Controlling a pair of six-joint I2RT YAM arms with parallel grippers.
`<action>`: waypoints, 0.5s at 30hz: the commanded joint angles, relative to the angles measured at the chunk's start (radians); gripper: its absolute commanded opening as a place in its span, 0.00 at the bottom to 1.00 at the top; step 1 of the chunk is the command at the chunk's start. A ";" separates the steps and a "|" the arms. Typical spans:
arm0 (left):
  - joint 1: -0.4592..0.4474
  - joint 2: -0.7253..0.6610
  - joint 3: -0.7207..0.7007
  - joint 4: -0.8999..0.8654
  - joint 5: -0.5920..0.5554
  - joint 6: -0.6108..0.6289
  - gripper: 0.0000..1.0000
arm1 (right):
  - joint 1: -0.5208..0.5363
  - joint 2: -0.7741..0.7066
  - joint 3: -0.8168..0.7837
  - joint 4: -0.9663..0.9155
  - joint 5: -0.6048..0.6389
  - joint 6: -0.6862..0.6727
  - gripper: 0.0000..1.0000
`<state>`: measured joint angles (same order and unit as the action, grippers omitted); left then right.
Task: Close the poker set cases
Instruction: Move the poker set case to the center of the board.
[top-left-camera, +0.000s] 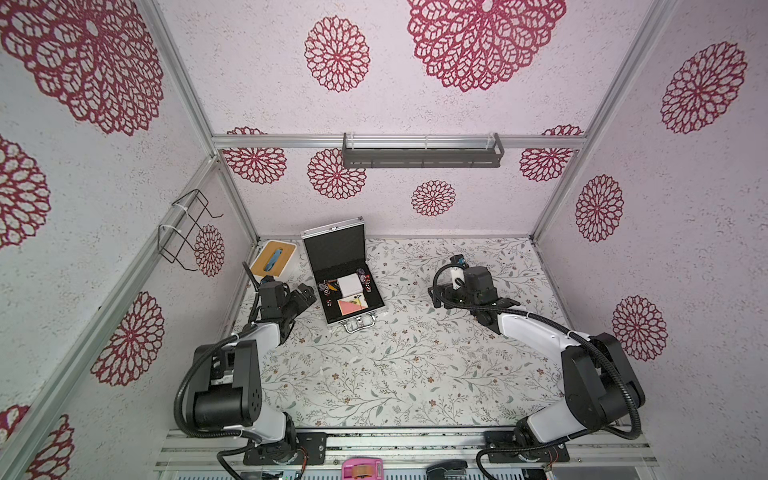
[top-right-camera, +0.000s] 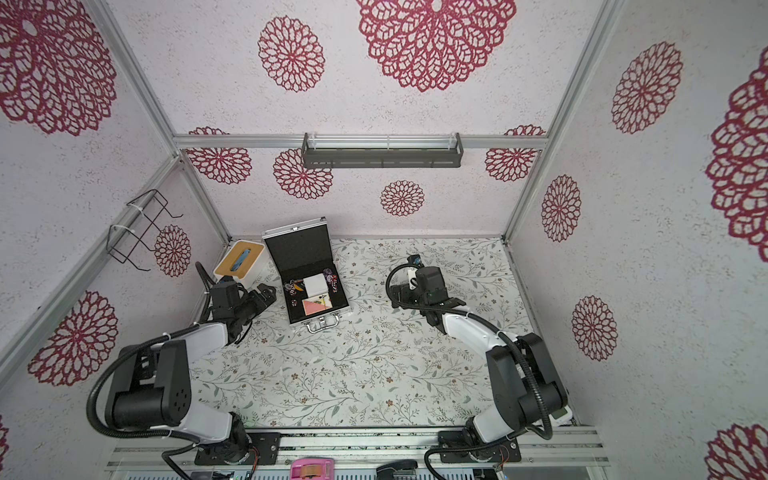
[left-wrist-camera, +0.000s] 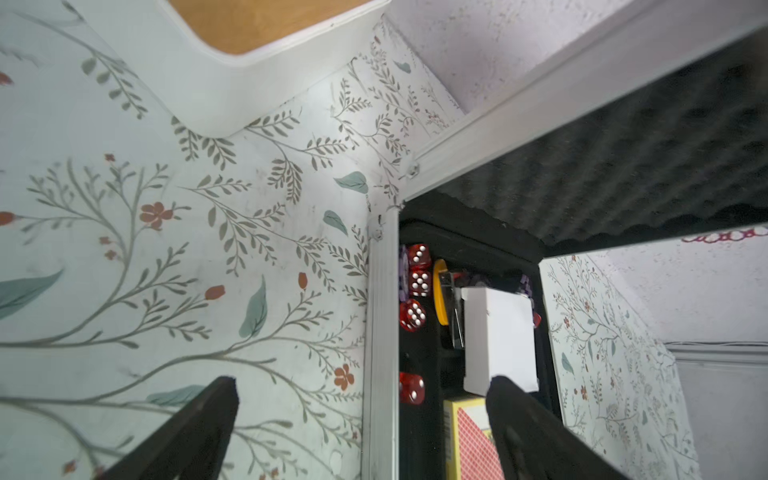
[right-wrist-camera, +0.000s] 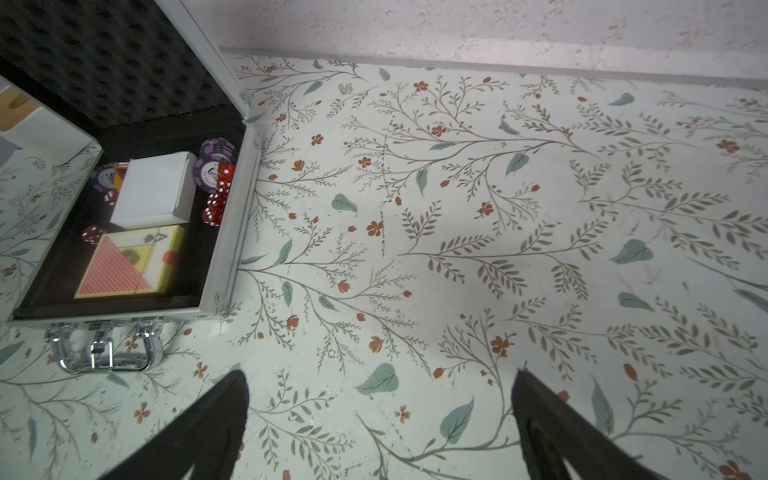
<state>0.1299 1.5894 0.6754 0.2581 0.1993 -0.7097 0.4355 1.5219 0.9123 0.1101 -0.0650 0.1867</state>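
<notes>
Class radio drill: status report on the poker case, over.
Left gripper open, empty, at poker case edge. Right gripper open, empty, over table. Lid up. Small white box inside may foul closing.

Pale, rough-textured walls (top-left-camera: 457, 112) printed with crimson lace-like medallions (top-left-camera: 337, 54) close in the worktop (top-left-camera: 415, 365) on three sides, joined by silver aluminium frame bars (top-left-camera: 282, 141). A grey slotted shelf (top-left-camera: 422, 160) hangs from the horizontal bar on the back wall, and a black wire rack (top-left-camera: 183, 232) is tied to the slanting bar above the worktop's left edge. The worktop has a white covering with grey-green sprigs and small rust-red flowers. The light is even, with only soft shadows.
</notes>
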 joint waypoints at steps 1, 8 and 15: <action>0.009 0.087 0.041 0.131 0.110 -0.025 0.97 | 0.022 0.001 0.030 -0.016 -0.041 0.025 0.99; -0.026 0.164 0.121 0.087 0.099 0.029 0.98 | 0.044 -0.008 0.027 -0.020 -0.043 0.039 0.99; -0.071 0.247 0.260 -0.067 0.082 0.084 0.97 | 0.060 0.013 0.032 -0.007 -0.049 0.049 0.99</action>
<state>0.0776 1.7885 0.8898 0.2668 0.2871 -0.6613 0.4854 1.5253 0.9127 0.0921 -0.1070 0.2131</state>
